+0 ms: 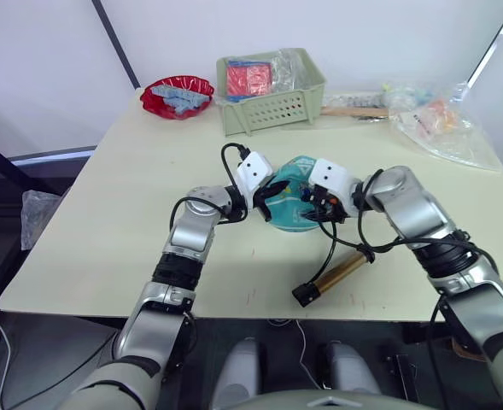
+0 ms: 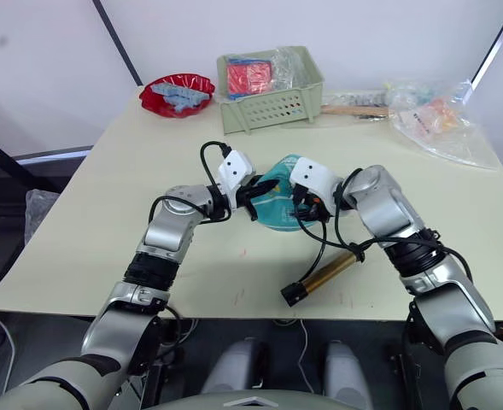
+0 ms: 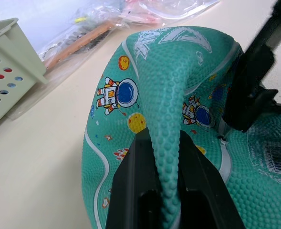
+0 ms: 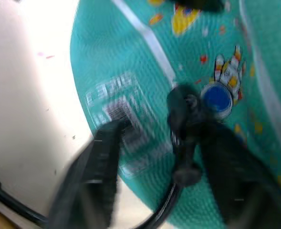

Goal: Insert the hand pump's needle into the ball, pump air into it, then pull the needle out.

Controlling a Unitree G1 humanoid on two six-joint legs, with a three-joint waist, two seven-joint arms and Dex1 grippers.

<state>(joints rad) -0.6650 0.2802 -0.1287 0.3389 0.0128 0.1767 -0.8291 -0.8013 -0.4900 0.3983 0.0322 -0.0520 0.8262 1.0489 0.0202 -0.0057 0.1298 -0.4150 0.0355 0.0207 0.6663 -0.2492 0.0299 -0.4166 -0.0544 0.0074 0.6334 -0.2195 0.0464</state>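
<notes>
Ball point(image 1: 289, 205) first: you have one, teal and half-flat, lying near the middle of the table point(image 1: 106, 222), and both grippers are on it. Your left gripper point(image 3: 165, 191) is clenched on a raised fold of the ball's skin; in the left wrist view its two black fingers point(image 3: 136, 186) pinch that ridge from either side. Your right gripper point(image 4: 152, 157) sits against the ball's opposite side. Its two fingers stand apart, with the black fitting point(image 4: 185, 117) at the hose tip between them, lying against the farther finger; I cannot tell whether they actually grip it. That fitting rests on the ball's skin just beside the white label patch point(image 4: 119, 112) and a small astronaut print point(image 4: 226, 78). The needle itself is too small to make out, so you cannot tell whether it is in the ball.

One pump point(image 1: 332, 278) lies flat on the table, nearer the robot than the ball, untouched by either gripper. Its gold barrel is angled, one black end toward the table's near edge. One black hose point(image 1: 330, 243) runs from it up to the ball.

Beyond the ball, at the table's far edge, you have one green basket point(image 1: 272, 107), one red dish point(image 1: 177, 96) to the basket's left, and clear plastic bags point(image 1: 435, 124) to its right.
</notes>
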